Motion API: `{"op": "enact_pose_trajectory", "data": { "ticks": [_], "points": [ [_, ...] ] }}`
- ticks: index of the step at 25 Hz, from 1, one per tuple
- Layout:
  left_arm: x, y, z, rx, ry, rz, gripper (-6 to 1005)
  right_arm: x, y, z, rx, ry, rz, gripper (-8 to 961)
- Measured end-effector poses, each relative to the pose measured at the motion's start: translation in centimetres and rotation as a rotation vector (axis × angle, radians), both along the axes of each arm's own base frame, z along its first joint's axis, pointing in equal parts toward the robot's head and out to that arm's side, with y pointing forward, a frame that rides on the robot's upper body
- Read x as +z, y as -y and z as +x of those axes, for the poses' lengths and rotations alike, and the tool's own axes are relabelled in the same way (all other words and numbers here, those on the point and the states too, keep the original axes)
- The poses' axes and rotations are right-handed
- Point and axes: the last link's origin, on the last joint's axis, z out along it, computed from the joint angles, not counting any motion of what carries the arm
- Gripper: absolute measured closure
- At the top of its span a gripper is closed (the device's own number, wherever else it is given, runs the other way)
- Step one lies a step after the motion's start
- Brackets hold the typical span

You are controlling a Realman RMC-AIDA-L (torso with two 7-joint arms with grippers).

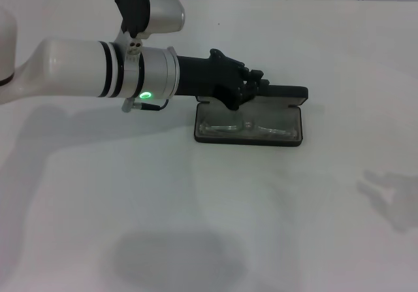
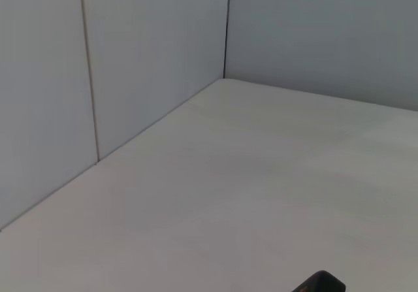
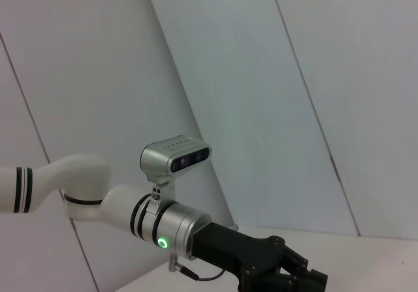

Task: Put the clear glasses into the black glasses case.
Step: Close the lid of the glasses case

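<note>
White tabletop (image 1: 215, 213) fills the head view, bounded at the far edge by pale grey wall panels (image 2: 144, 50). Near the middle lies the black glasses case (image 1: 249, 123), open, its lid (image 1: 287, 94) folded back on the far side and its shallow tray facing up. The clear glasses (image 1: 245, 126) lie inside that tray, lenses lengthwise along it, with nothing gripping them. The left arm (image 1: 78, 70) reaches across from the left, a green light (image 1: 145, 96) glowing on its wrist ring. The left gripper (image 1: 251, 86) hovers over the case's far edge, by the hinge line; its black fingers are nearly together; whether they are moving cannot be told from these views. The right wrist view shows the same left arm from the side, against the wall panels. The right gripper itself appears in none of the pictures.
</note>
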Motion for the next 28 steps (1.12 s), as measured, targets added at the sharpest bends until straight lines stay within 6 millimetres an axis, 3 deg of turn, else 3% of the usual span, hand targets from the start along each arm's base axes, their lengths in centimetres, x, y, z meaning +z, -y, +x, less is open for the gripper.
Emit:
{"op": "enact_pose_trajectory", "data": {
  "ticks": [2,28],
  "points": [
    [-0.1,0.0,-0.1,0.003,-0.002,-0.002,847,0.0,0.0,0.0,0.001,-0.002,0.002,637],
    [-1.2,2.1,-0.9,-0.032,-0.031,-0.089,780,-0.3,-0.1,-0.1,0.011,-0.008,-0.008,606]
  ]
}}
